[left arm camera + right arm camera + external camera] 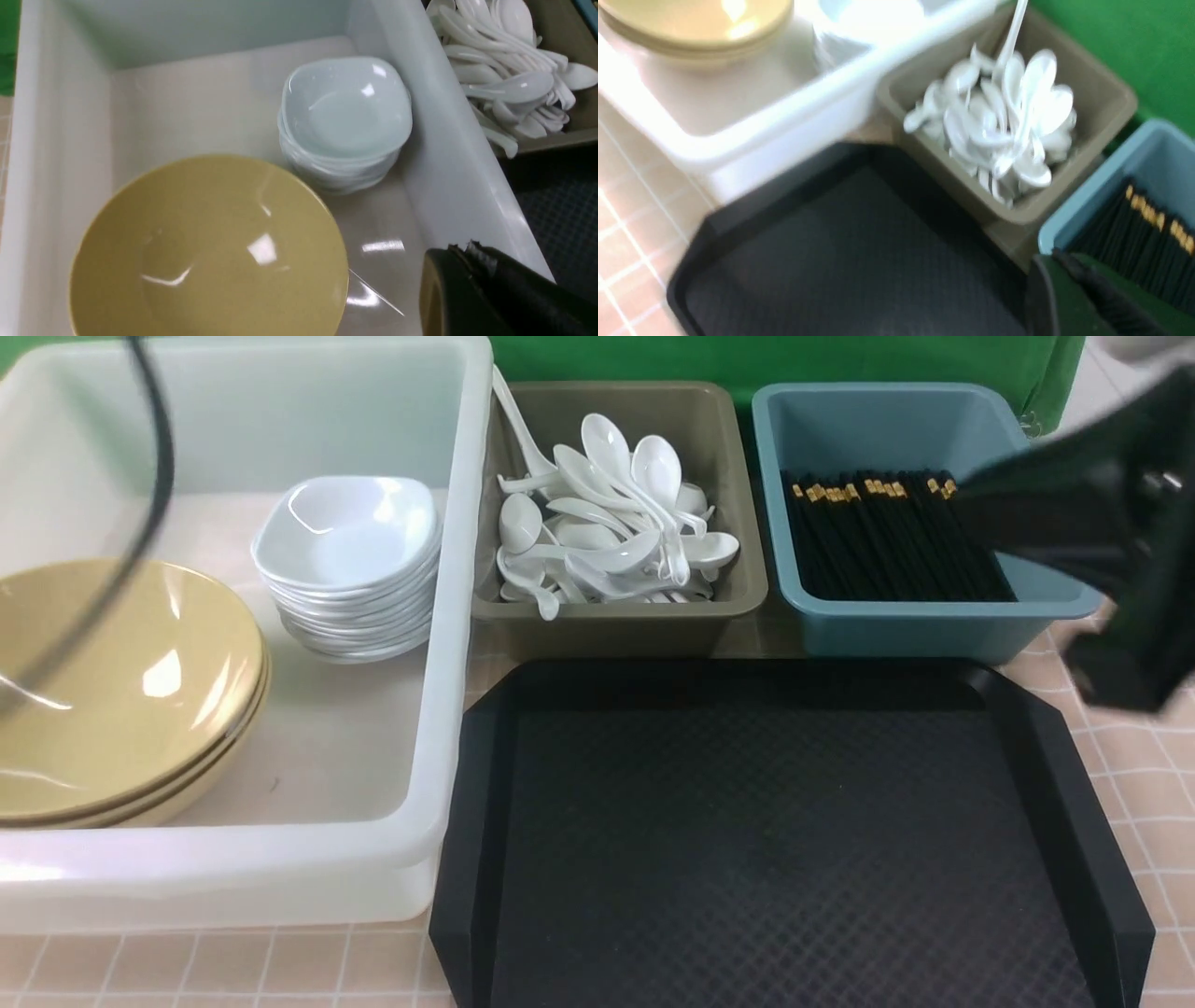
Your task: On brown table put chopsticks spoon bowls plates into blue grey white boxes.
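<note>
A white box on the left holds a stack of yellow bowls and a stack of small white plates. The grey box is full of white spoons. Black chopsticks with gold ends lie in the blue box. My left gripper is shut and empty, above the white box floor beside the yellow bowls. My right gripper is nearly shut, over the near corner of the blue box.
A black tray lies in front of the grey and blue boxes. My right arm shows blurred at the right edge. A dark cable hangs across the white box. The tiled brown table shows around the tray.
</note>
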Action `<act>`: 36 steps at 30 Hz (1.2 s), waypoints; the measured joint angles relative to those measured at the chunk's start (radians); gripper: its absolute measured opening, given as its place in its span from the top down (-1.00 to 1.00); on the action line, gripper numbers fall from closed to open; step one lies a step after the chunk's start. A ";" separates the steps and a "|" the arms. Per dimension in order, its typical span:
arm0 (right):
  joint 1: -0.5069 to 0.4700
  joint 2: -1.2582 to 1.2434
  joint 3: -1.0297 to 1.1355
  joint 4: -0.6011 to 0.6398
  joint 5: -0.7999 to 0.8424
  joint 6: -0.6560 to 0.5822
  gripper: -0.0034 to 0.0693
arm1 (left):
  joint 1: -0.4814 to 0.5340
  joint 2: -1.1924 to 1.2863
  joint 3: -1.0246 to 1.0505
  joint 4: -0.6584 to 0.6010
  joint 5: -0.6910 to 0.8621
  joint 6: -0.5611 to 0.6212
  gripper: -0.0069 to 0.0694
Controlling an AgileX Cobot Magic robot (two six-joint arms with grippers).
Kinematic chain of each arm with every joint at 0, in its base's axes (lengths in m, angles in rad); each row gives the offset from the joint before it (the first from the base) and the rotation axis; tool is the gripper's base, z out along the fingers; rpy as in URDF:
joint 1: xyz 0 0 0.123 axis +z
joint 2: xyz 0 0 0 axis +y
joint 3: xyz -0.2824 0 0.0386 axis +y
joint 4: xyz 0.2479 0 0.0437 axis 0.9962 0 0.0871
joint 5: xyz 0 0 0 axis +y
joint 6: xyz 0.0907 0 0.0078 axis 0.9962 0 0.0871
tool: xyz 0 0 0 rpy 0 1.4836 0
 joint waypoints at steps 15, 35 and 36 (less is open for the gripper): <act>0.000 -0.353 0.400 0.000 -0.469 0.012 0.77 | 0.000 -0.673 0.782 0.000 -0.356 0.066 0.81; 0.000 -0.353 0.408 0.000 -0.385 0.016 0.77 | 0.000 -0.779 0.914 0.000 -0.428 0.089 0.81; 0.000 -0.353 0.408 0.000 -0.385 0.016 0.77 | 0.000 -0.779 0.914 0.000 -0.428 0.089 0.81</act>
